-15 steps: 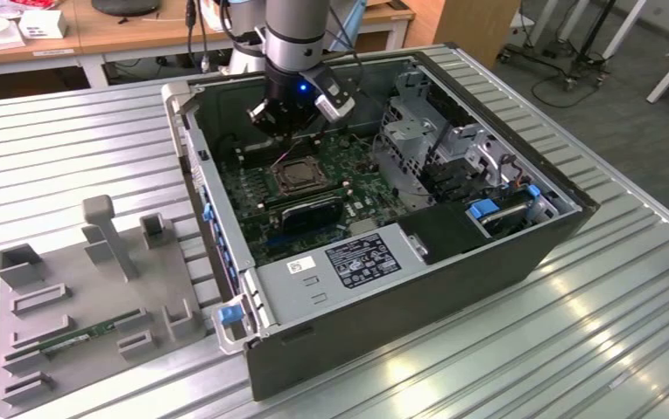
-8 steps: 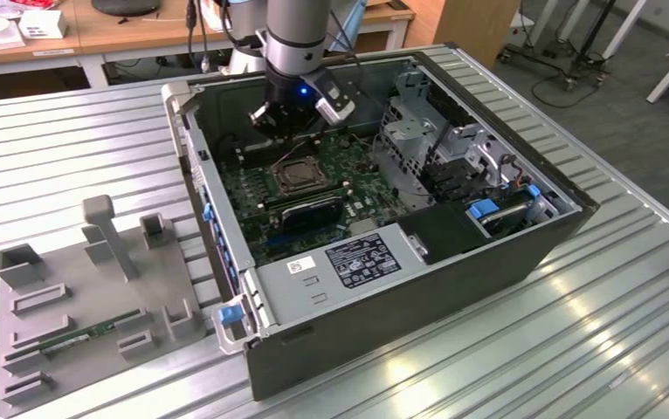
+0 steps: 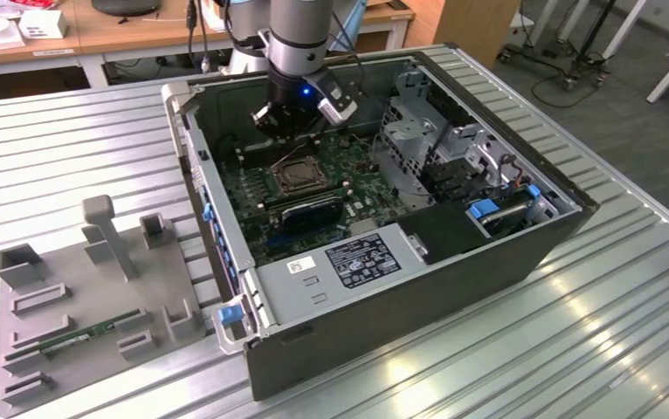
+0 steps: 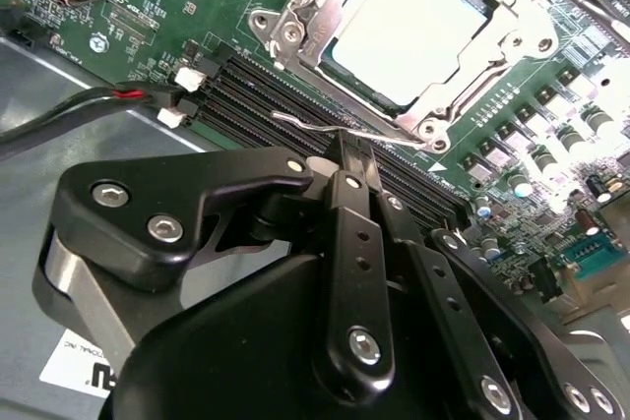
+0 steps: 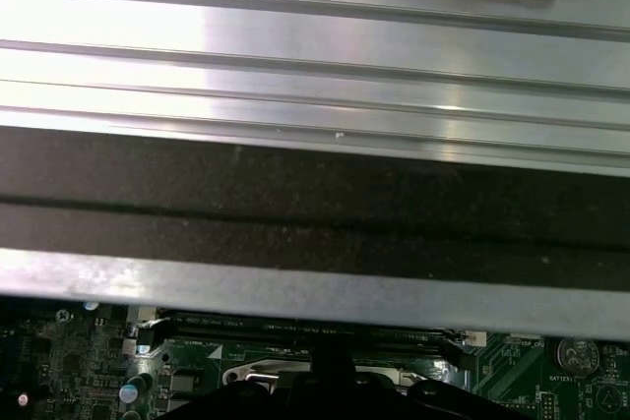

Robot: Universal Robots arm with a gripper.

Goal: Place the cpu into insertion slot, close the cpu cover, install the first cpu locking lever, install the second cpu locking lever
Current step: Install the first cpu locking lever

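- The gripper (image 3: pixel 293 138) (image 4: pixel 346 150) hangs low inside the open case (image 3: pixel 428 288), over the green board (image 3: pixel 352 161). Its fingers (image 4: pixel 354 233) are drawn together.
- In the second wrist view the tips sit right at a thin wire lever (image 4: pixel 305 124). I cannot tell whether they pinch it.
- The cpu (image 4: pixel 409 31) lies in the slot (image 3: pixel 274 179), and the cover (image 4: pixel 305 7) is down around it.
- Writing: there is a black label (image 3: pixel 358 259) and a small white label (image 3: pixel 302 264) on the power box. A white sticker (image 4: pixel 84 371) sits below the gripper, and fine white print runs across the board. Most of it cannot be read.
- Edges: black memory slots (image 4: pixel 256 95) run between the lever and the case floor. The drive cage (image 3: pixel 428 140) stands close on the exterior view's right of the gripper.
- In the first wrist view the case wall (image 5: pixel 315 213) is a dark band near the gripper (image 5: pixel 325 390), with the slatted table (image 5: pixel 315 56) beyond it.
- Room: the space around the slot is tight, and there is wide bare table (image 3: pixel 614 332) outside the case.
- A grey fixture (image 3: pixel 79 297) lies well apart, on the exterior view's left.
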